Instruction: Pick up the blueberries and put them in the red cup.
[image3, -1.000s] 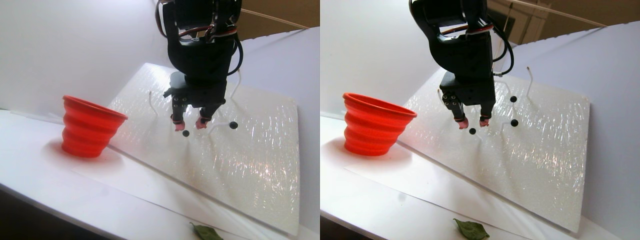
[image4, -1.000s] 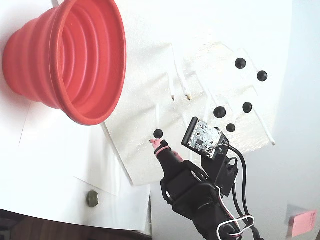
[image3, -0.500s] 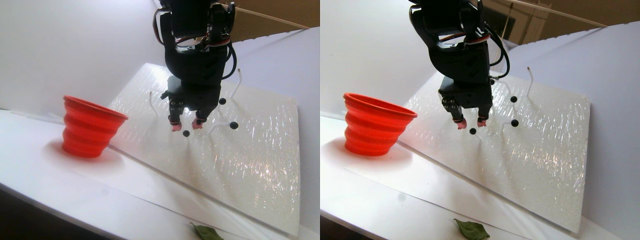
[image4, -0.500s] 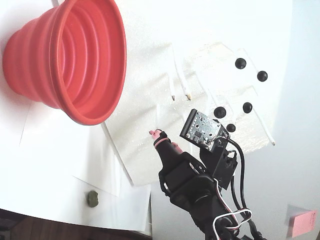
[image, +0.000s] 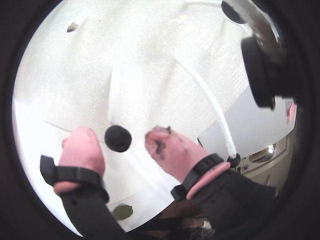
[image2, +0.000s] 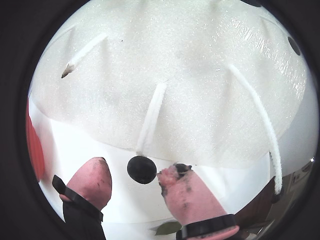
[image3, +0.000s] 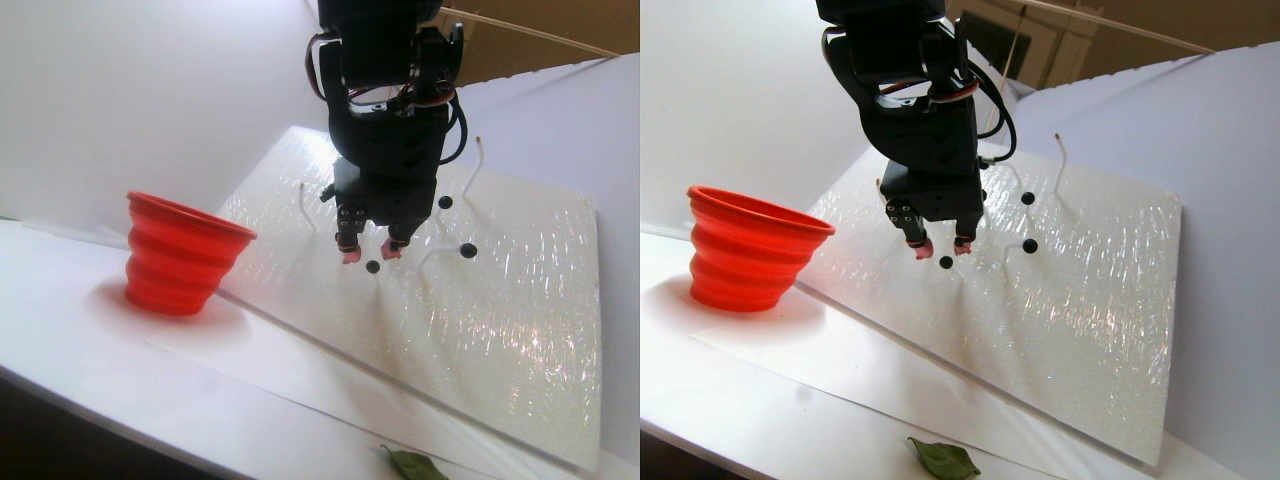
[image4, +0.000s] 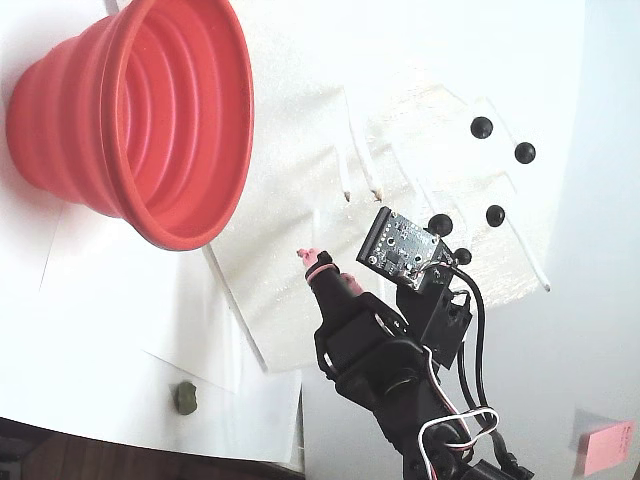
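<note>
One of the blueberries (image: 118, 138) sits at the tip of a white stalk, in the gap between the two pink fingertips of my open gripper (image: 122, 144). In the other wrist view that berry (image2: 141, 169) lies close against the right fingertip (image2: 175, 177). The stereo pair view shows the gripper (image3: 368, 250) just above that berry (image3: 372, 267) on the slanted white board, with two more berries (image3: 466, 250) to its right. The red cup (image3: 180, 255) stands empty to the left. In the fixed view the cup (image4: 150, 120) is top left, several berries (image4: 494, 215) lie right of the arm, and one pink fingertip (image4: 316, 259) shows.
The sparkly white board (image3: 500, 300) leans up toward the back wall and carries thin white stalks (image2: 150, 117). A green leaf (image3: 415, 465) lies at the front edge of the table. A pink sticky note (image4: 605, 445) sits at the bottom right of the fixed view.
The arm has shifted slightly left and forward. The fingertips now straddle the lowest berry, which the arm now hides in the fixed view. The jaws remain apart.
</note>
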